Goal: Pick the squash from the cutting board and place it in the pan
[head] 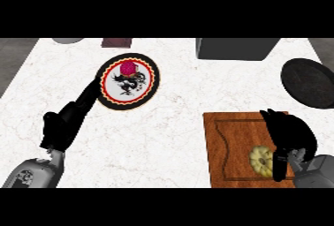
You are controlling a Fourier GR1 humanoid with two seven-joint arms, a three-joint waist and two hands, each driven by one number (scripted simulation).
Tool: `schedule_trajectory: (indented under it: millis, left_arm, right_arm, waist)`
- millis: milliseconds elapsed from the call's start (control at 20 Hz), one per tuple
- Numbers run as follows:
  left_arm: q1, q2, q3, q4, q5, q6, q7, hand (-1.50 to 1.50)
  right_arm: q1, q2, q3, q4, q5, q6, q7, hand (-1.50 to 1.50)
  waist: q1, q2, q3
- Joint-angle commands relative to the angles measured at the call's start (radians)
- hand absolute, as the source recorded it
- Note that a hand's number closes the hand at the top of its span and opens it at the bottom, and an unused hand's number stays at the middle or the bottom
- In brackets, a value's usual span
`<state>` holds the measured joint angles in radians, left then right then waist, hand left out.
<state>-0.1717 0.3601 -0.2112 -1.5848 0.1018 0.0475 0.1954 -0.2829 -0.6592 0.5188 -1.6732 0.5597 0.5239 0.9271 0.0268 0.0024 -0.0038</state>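
A pale yellow scalloped squash (261, 160) lies on the wooden cutting board (231, 145) at the lower right. My right hand (291, 137) hovers over the board's right side, its fingers curved down beside and partly over the squash; contact cannot be seen. The dark round pan (309, 82) sits at the right edge, beyond the board. My left hand (65, 121) rests open at the left, its fingers stretched toward a decorated plate.
A round plate (128, 82) with a red and black rim holds a small magenta item (128, 67). A dark grey box (236, 47) stands at the back, right of centre. A grey object (68, 40) and a dark red one (117, 42) sit at the back left.
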Motion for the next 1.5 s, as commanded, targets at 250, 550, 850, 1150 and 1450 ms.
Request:
schedule_trajectory:
  millis: [250,550,850,1150,1450]
  left_arm:
    - [-0.018,-0.014,0.02,0.025,-0.019,0.0,-0.005,0.0]
    - [0.053,-0.011,0.018,-0.019,-0.026,-0.004,-0.014,0.0]
    - [0.058,0.001,0.048,-0.018,-0.018,-0.037,-0.038,0.0]
    - [0.016,-0.032,0.068,0.08,-0.043,-0.047,-0.091,0.0]
    - [-0.025,-0.061,0.062,-0.039,-0.053,-0.024,0.056,0.0]
  right_arm:
    - [-0.105,0.236,0.067,0.077,-0.019,0.2,0.333,-1.5]
    - [-0.049,0.239,0.103,0.113,0.084,0.167,0.339,-1.5]
    - [0.015,0.193,0.075,0.054,0.121,0.215,0.304,-1.5]
    - [0.042,0.205,0.043,0.071,0.21,0.181,0.232,-1.5]
    - [0.09,0.159,-0.013,0.085,0.257,0.21,0.12,-1.5]
  waist:
    - [-0.019,-0.003,0.002]
    - [-0.018,-0.006,0.003]
    - [-0.028,-0.007,0.003]
    - [-0.034,-0.003,0.003]
    - [-0.034,-0.004,0.004]
